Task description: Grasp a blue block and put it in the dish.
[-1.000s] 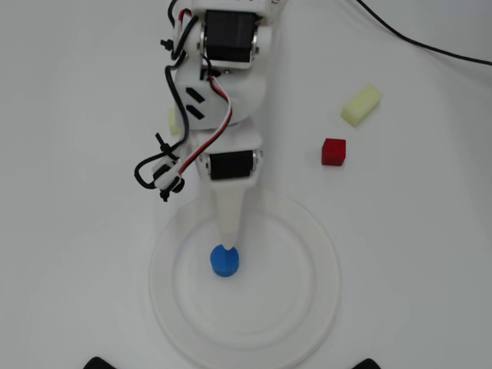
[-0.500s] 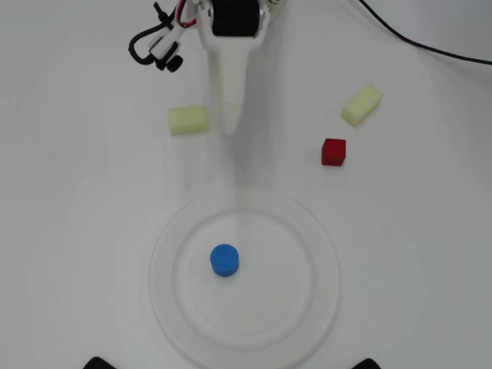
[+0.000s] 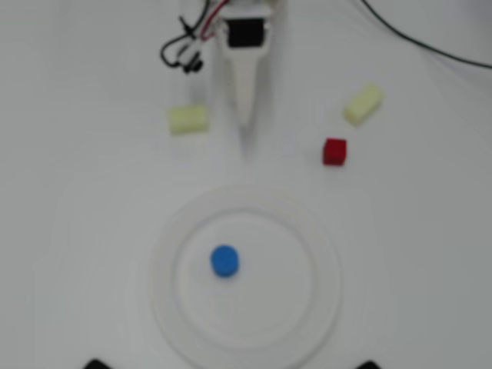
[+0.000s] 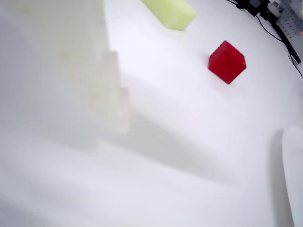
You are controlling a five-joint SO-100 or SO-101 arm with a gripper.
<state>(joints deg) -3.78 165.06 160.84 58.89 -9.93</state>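
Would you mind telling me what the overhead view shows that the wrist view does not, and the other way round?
Only the overhead view shows the blue block lying in the dish and a second yellow block. Only the wrist view shows cables and gear at its top right corner. Both show the red cube and a yellow block.

White plastic arm (image 3: 244, 46) with tapered white fingers (image 3: 244, 96), black servo, looped black-and-red cables (image 3: 184, 52).

I see a red cube (image 4: 227, 61) at two o'clock on the white table (image 4: 180, 142), a pale yellow block (image 4: 171, 13) at twelve.
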